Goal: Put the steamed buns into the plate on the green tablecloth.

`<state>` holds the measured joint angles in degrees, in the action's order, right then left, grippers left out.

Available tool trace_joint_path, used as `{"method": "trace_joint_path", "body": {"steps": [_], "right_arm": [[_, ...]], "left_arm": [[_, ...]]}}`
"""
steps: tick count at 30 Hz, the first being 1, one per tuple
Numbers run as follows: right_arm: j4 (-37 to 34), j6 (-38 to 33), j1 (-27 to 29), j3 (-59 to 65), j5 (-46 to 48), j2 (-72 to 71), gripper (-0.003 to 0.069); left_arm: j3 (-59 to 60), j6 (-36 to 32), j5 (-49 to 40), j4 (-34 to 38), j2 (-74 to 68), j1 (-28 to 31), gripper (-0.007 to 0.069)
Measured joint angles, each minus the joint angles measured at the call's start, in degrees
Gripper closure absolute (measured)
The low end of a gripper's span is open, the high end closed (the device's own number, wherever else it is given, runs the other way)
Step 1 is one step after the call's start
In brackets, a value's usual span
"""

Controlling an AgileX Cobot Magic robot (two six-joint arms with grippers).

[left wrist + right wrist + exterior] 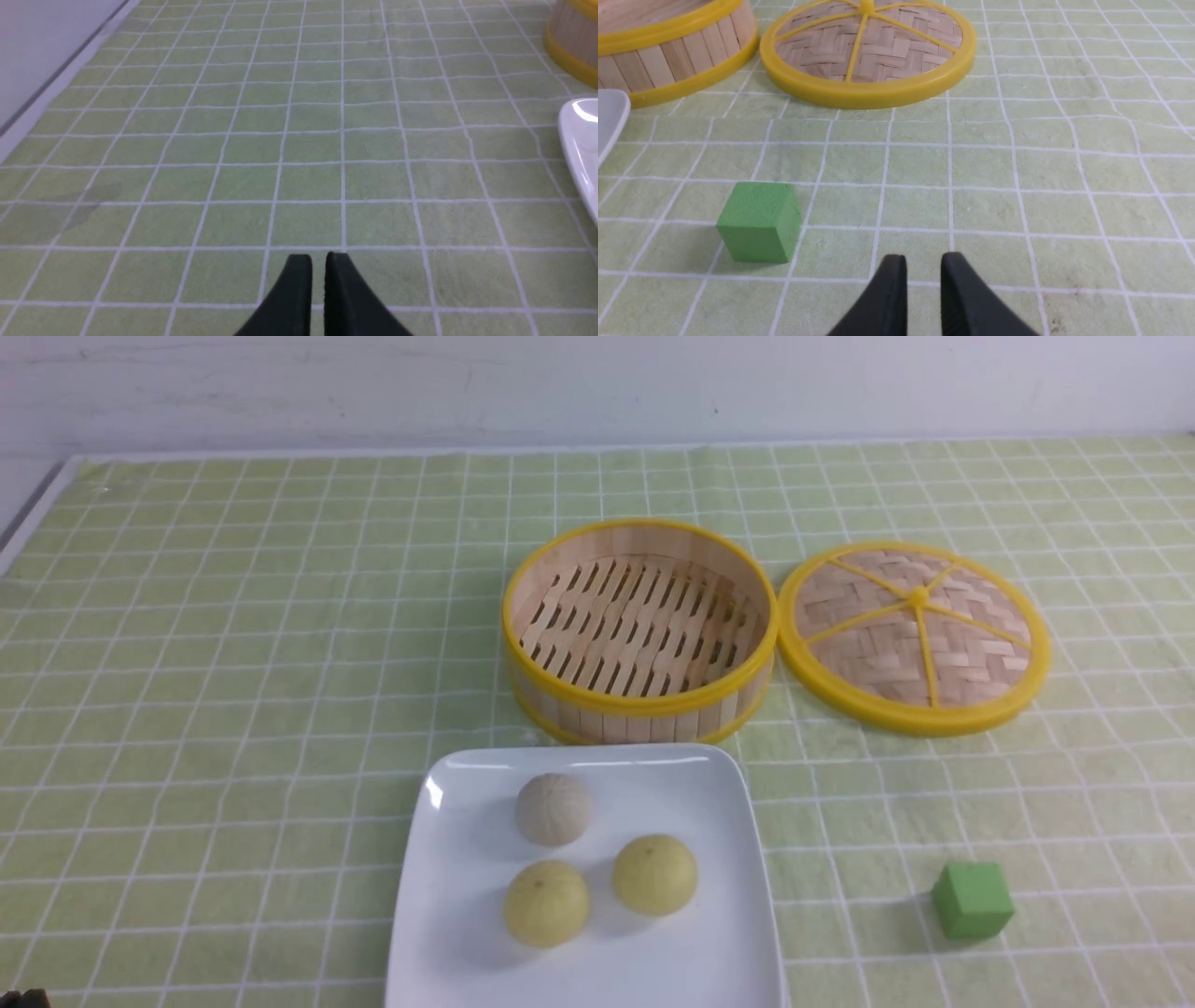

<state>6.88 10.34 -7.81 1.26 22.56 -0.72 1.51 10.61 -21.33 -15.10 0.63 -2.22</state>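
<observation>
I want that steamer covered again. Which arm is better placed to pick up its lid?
Probably the right: its gripper looks at the lid, lying right of the steamer.

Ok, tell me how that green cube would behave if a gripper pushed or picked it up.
The green cube sits flat on one face on the tablecloth, so it would probably slide, not roll. Its matte, slightly grainy surface suggests foam or painted wood, likely light and not slippery. Flat parallel sides should suit a pinch, and its squat shape looks unlikely to tip.

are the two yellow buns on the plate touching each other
Apart. The front view shows a strip of white plate between the left yellow bun and the right yellow bun.
</observation>
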Motion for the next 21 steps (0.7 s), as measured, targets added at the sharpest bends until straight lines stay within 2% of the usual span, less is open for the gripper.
{"method": "trace_joint_path", "body": {"steps": [21], "right_arm": [[0.0,0.0,0.0,0.0,0.0,0.0,0.0505]], "left_arm": [[0.0,-0.05,-0.11,-1.11,0.0,0.0,0.0531]]}}
